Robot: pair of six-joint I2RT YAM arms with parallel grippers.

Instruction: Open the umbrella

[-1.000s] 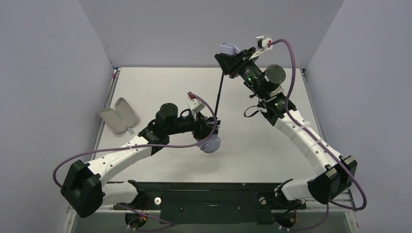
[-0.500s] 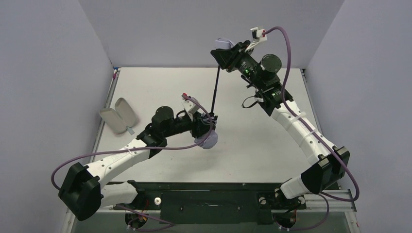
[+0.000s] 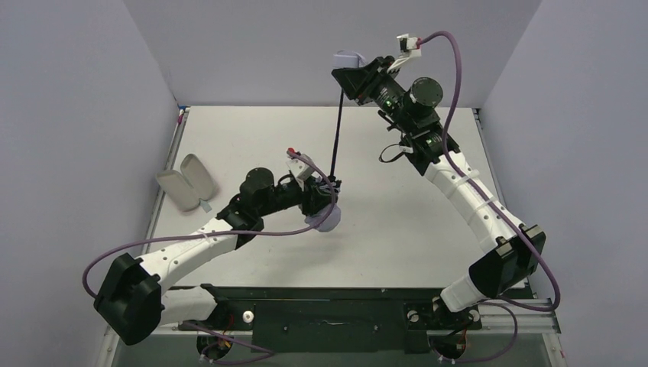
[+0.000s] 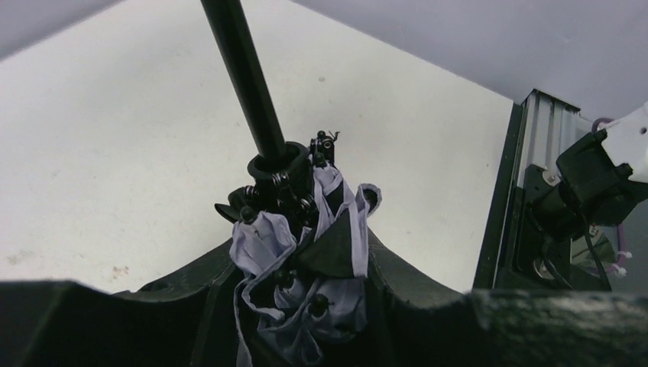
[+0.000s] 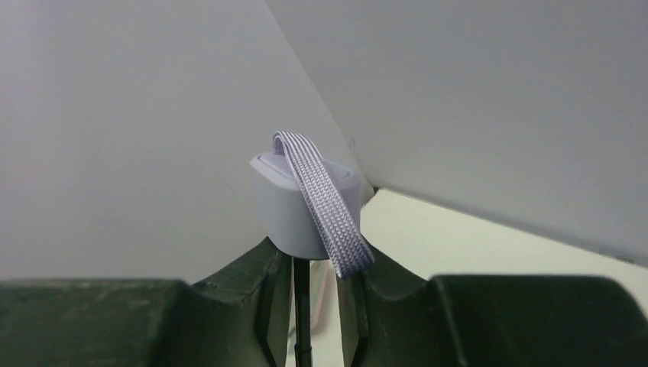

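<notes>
The umbrella hangs stretched between my two grippers. In the top view my right gripper (image 3: 361, 74) is raised at the back and part open around the shaft just under the small lilac handle (image 3: 348, 59). The thin black shaft (image 3: 336, 130) runs down to the folded lilac canopy (image 3: 324, 216), which my left gripper (image 3: 321, 203) is shut on above mid-table. In the left wrist view the crumpled lilac-and-black canopy (image 4: 306, 283) sits between my fingers (image 4: 428, 290), with the shaft (image 4: 244, 76) rising out of the runner. In the right wrist view the handle (image 5: 298, 206) and its strap (image 5: 328, 210) sit on my fingertips (image 5: 260, 267).
A pale pink-beige capsule case (image 3: 187, 182) lies open at the table's left edge (image 3: 170, 164). Grey walls (image 3: 306, 38) close in the back and both sides. A black rail (image 3: 328, 306) with the arm bases runs along the near edge.
My right gripper has moved the handle slightly toward the back. My left gripper and the canopy have barely moved. The exposed shaft between them is longer.
</notes>
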